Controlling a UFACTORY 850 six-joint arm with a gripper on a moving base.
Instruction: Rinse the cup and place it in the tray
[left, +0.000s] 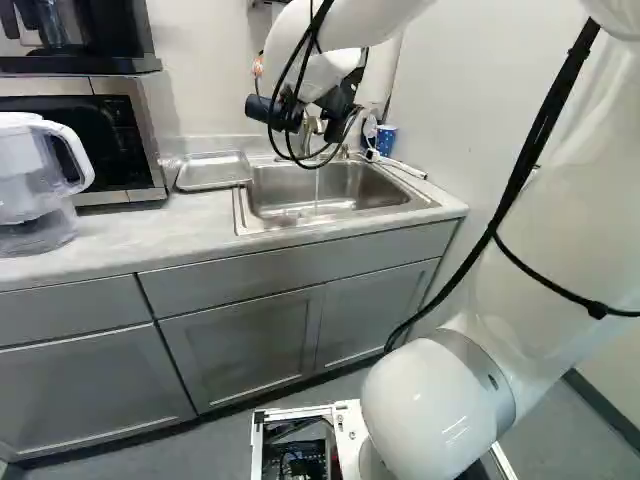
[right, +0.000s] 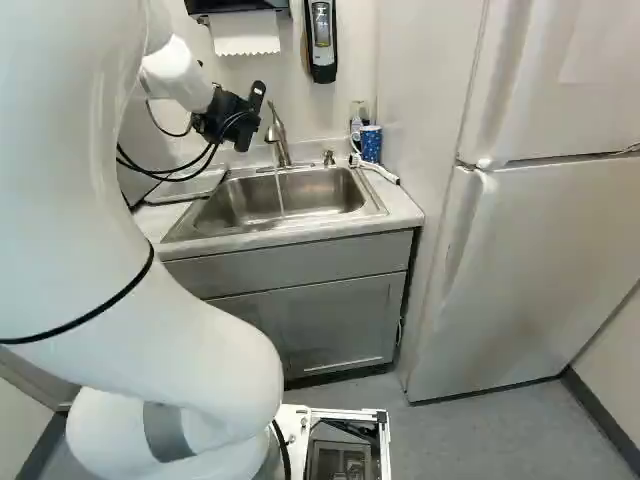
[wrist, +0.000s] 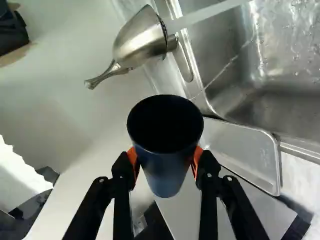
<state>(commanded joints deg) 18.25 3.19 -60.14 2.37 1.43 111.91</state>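
Nearby, microwave (left: 150, 135) beside tray (left: 214, 171), pitcher (left: 28, 178), patterned mug (right: 371, 146)

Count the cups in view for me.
2. The dark cup is held in the gripper; the blue patterned cup stands at the back of the counter, beside the sink. More could be hidden behind the arm.

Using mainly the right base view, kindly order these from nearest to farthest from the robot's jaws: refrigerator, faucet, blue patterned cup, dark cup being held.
1. Dark cup: between the jaws.
2. Faucet: just right of them in the right base view, behind the sink.
3. Blue patterned cup: farther right, counter's back corner.
4. Refrigerator: far right.
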